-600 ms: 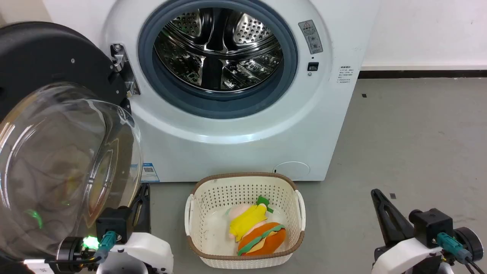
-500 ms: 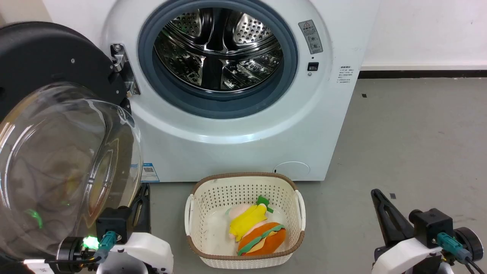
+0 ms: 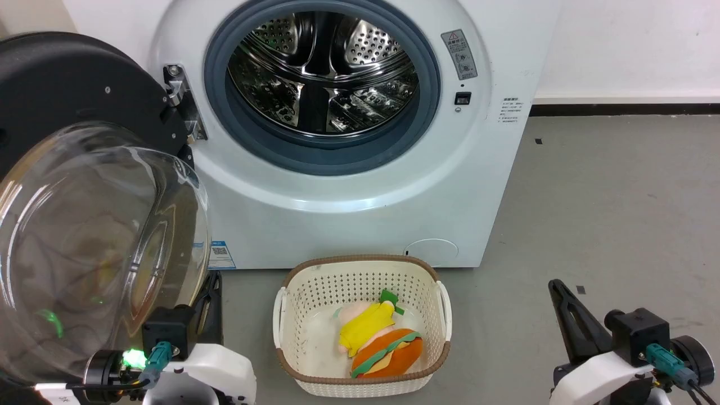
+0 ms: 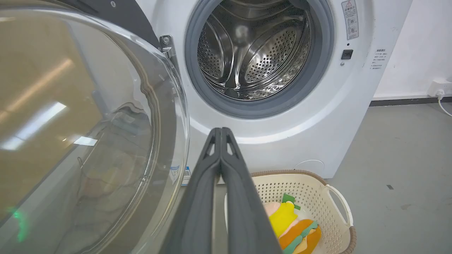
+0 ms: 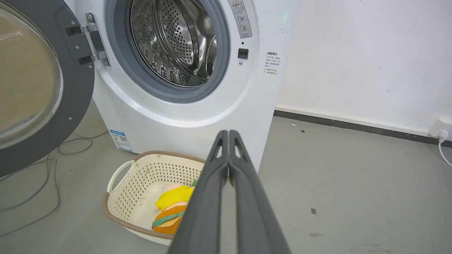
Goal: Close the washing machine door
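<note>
A bare laundry corner, more test room than home.
A white washing machine (image 3: pixel 360 225) stands on grey concrete floor (image 3: pixel 607 214) against a plain white wall (image 5: pixel 353 53) with a low socket (image 5: pixel 439 127); a laundry basket (image 3: pixel 315 292) sits before it.

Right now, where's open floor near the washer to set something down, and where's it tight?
Free: bare grey floor right of the washing machine, bordered by the baseboard and the right gripper. Crowded: the basket sits at the machine's front, and the open washing machine door hangs beside the left gripper, cables under it.
</note>
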